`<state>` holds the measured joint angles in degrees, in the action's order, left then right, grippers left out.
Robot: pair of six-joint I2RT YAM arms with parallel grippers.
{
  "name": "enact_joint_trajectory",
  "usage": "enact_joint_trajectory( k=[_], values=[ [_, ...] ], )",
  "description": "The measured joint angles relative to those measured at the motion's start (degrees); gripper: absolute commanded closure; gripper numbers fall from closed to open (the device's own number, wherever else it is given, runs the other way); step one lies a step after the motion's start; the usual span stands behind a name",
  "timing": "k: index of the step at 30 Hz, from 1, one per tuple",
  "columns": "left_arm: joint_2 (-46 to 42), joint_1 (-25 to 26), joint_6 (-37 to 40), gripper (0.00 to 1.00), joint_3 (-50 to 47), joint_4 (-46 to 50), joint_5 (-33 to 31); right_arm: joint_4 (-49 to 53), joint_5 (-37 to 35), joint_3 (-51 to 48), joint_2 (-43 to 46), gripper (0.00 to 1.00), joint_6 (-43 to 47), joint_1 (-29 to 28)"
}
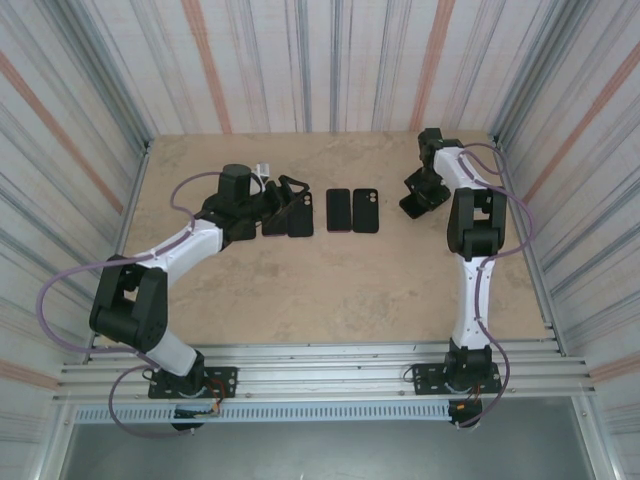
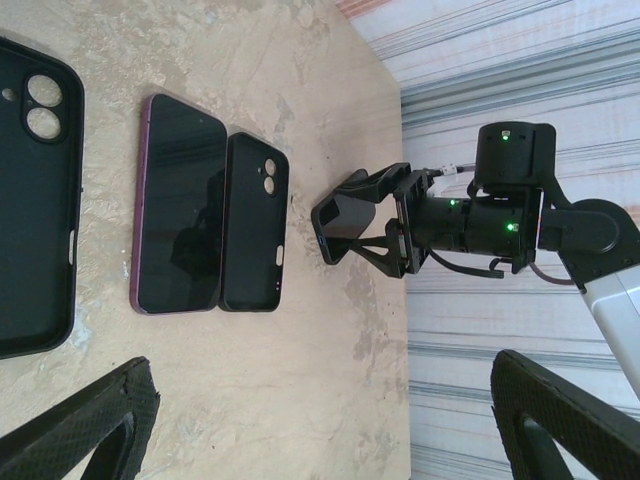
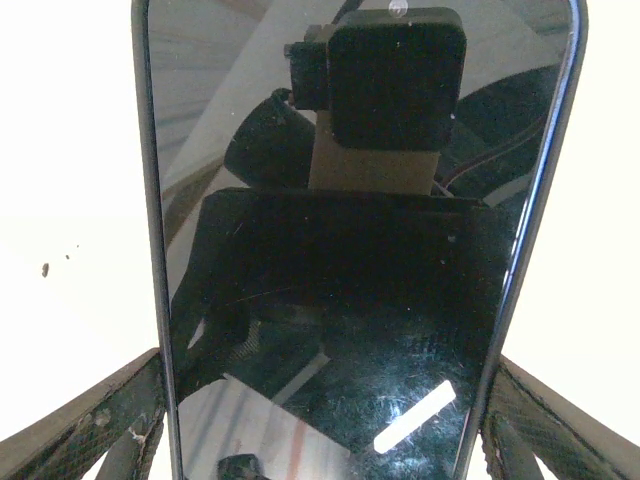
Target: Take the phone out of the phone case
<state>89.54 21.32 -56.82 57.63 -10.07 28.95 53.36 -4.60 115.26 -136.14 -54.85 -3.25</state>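
The glossy black glass-fronted phone [image 3: 350, 250] sat right of the purple-edged phone [image 1: 339, 210] lying flat on the beige tabletop [image 1: 330, 290]. Stiff, slick and probably breakable, it looked best pinched across its long side edges. The right claw [image 3: 325, 385] straddled those edges on a folded arm, though I could not tell whether it had clamped, while the left claw [image 2: 320, 400] hovered spread wide, left of that landmark.

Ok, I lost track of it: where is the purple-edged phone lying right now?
In the top view, the purple-edged phone lies flat near the middle of the table, with an empty black case close on its right.
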Motion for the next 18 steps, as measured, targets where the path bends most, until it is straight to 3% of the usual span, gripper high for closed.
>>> enact_joint_trajectory(
  k=[18],
  values=[
    [-0.3,0.0,0.0,0.11,0.0,0.0,0.0,-7.1,-0.4,-21.0,13.2,0.36,14.6,-1.9]
  ],
)
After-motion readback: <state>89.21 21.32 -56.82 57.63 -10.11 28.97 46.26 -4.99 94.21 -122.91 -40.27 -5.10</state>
